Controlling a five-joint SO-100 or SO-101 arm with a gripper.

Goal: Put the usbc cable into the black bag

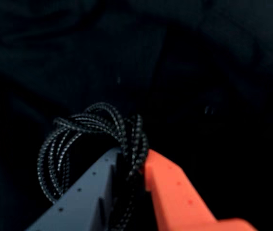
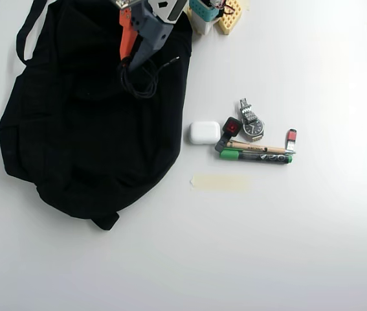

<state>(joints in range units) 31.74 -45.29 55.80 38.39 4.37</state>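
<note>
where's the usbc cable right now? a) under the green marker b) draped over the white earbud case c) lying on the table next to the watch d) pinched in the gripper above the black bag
d: the gripper pinches the coiled usbc cable over the black bag.

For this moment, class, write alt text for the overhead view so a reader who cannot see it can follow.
A robot gripper holds a coiled usbc cable over the top of a large black bag lying on a white table. To the right lie a white case, a wristwatch and a green marker.
</note>
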